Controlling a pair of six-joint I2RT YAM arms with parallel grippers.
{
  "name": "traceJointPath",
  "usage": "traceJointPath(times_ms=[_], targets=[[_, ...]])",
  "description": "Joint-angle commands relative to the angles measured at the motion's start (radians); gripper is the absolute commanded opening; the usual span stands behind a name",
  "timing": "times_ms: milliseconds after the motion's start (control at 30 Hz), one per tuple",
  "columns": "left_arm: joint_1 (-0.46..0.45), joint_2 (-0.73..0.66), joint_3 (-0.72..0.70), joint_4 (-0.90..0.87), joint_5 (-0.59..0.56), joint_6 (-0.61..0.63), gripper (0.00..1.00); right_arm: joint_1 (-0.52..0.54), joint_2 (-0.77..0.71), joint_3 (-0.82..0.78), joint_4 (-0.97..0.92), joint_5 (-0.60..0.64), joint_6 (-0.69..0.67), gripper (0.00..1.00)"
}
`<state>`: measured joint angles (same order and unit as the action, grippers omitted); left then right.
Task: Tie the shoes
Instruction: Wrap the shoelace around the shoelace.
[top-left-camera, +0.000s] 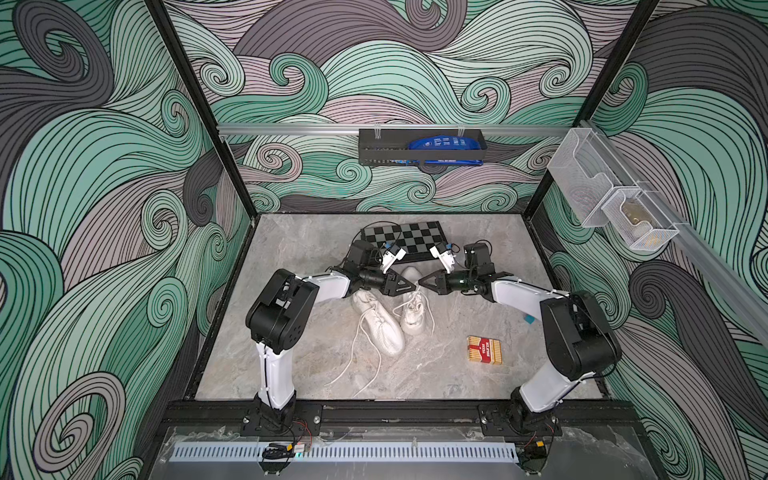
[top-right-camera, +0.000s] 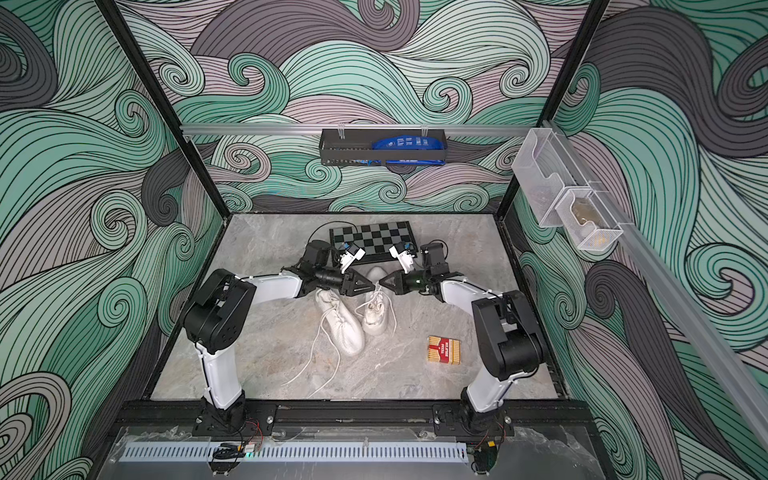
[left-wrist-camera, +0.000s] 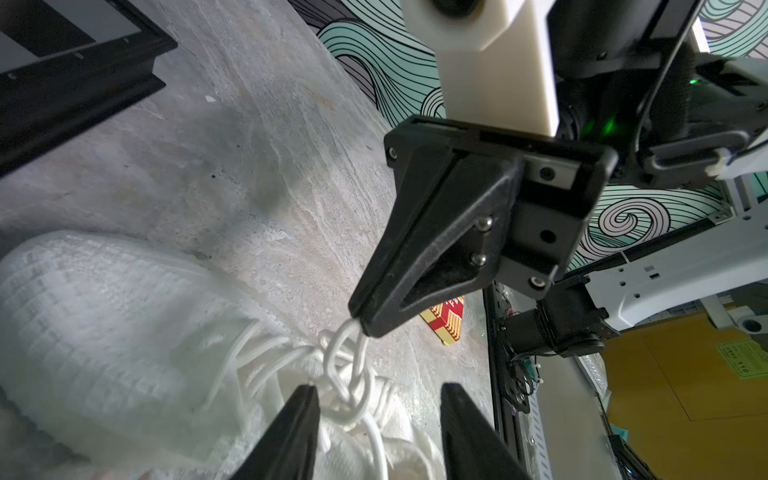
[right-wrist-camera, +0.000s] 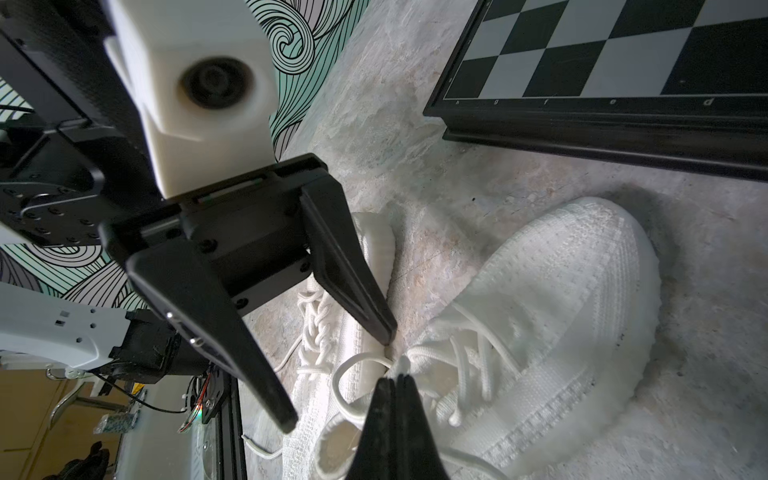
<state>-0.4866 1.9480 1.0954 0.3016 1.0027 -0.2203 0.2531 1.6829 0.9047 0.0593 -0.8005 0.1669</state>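
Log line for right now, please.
phase: tying far shoe | left gripper: open around lace | right gripper: shut on lace | near shoe: untied

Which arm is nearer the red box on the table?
Right. The right arm stretches out just behind the red box, on the same side; the left arm is across the shoes from it.

Soft, even light keeps both top views bright and bowed at the edges, while the wrist views run dimmer, a shadow ringing the shoe (right-wrist-camera: 573, 291) and the near camera mount (right-wrist-camera: 199, 95) blurred (a green glow (left-wrist-camera: 606, 124) flares in the left one).
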Motion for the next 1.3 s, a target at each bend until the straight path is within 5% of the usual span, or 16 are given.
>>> traceJointPath(times_ms=[0, 500, 767, 867, 967, 1267], targets=[[0.003, 0.027, 0.028, 0.043, 0.046, 0.006, 0.49, 0.002, 0.014, 0.028, 0.01, -0.039, -0.013, 0.0], [-0.001, 0.127, 0.092, 0.104, 0.061, -0.051, 0.43, 0.003, 0.021, 0.03, 0.007, -0.09, -0.018, 0.0], [0.001, 0.093, 0.041, 0.193, 0.07, -0.102, 0.01, 0.001, 0.014, 0.017, 0.007, -0.07, -0.032, 0.0], [0.005, 0.08, 0.018, 0.191, 0.057, -0.096, 0.0, -0.002, -0.005, -0.007, 0.01, -0.047, -0.057, 0.35], [0.006, 0.076, 0.007, 0.191, 0.055, -0.097, 0.0, -0.005, -0.014, -0.041, 0.028, -0.048, -0.088, 0.6], [0.009, 0.054, -0.011, 0.208, 0.032, -0.104, 0.0, -0.009, 0.034, -0.123, 0.151, -0.093, -0.089, 0.68]])
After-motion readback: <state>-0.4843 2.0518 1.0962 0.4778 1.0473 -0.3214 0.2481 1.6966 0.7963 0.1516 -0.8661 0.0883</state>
